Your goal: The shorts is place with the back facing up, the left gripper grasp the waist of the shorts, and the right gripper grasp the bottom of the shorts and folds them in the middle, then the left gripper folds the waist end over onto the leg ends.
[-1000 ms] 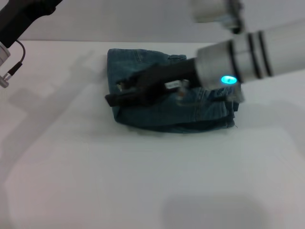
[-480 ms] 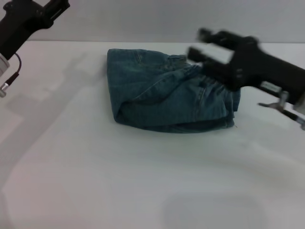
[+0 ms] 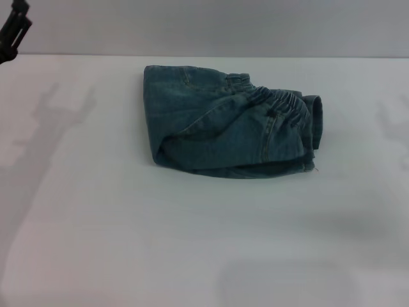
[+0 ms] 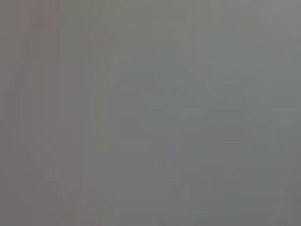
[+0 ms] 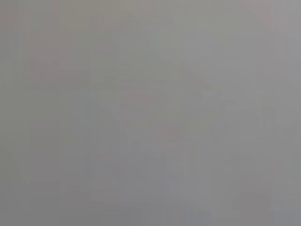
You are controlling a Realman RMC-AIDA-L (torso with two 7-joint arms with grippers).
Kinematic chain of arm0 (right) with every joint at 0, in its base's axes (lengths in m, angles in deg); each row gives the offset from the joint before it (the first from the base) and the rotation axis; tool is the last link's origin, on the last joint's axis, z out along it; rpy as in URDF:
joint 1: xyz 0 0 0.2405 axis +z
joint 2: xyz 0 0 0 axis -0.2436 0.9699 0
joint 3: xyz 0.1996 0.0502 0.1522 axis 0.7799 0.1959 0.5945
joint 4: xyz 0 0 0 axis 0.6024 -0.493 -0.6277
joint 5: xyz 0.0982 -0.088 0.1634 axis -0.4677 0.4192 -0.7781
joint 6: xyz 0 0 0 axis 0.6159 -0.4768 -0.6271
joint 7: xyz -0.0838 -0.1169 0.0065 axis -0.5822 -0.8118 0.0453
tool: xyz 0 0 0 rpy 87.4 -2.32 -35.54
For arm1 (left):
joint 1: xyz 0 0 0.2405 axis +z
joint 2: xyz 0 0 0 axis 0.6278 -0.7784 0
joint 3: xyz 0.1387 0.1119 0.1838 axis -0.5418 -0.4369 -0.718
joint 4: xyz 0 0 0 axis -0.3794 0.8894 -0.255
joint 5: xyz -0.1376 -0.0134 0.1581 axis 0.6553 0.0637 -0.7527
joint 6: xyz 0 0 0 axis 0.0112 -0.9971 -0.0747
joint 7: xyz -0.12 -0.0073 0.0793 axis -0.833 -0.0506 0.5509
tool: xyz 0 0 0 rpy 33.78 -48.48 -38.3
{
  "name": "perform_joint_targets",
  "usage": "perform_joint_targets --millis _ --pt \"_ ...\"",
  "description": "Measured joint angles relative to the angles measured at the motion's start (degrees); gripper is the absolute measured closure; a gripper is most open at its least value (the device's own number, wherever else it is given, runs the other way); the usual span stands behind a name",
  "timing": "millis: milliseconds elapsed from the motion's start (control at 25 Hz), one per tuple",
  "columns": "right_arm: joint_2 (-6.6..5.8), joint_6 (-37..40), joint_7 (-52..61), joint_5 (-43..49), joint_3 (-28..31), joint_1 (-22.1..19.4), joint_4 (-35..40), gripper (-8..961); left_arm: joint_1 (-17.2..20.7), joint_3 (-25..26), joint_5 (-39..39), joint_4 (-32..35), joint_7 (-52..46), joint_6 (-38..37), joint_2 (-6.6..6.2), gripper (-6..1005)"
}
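Note:
The blue denim shorts [image 3: 223,128] lie folded into a compact bundle on the white table [image 3: 192,243], a little behind its middle. The puckered elastic waist end [image 3: 281,103] rests on top at the bundle's right side. Edges of lower denim layers [image 3: 300,165] peek out beneath it. Whether these are the bottom of the shorts I cannot tell. A black piece of the left gripper [image 3: 14,29] shows at the upper left corner of the head view, far from the shorts. The right gripper is out of view. Both wrist views show only a plain grey field.
Arm shadows fall on the table at the far left [image 3: 61,112] and the far right [image 3: 390,118]. The table's back edge [image 3: 96,55] runs just behind the shorts.
The right arm, which was over the shorts a second ago, has pulled away to the right and out of view. The left gripper has drawn back toward the upper left corner. The shorts lie still.

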Motion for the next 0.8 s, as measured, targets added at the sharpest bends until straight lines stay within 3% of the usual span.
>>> perform_joint_targets --millis 280,800 --pt "-0.13 1.6 -5.3 -15.9 0.6 1.8 -5.9 419 -0.3 0.0 3.5 -2.9 2.2 0.1 0.06 152" --pt "-0.27 3.0 -5.5 -17.0 1.5 1.7 -9.2 420 -1.7 0.0 4.2 -3.9 2.3 1.0 0.05 152"
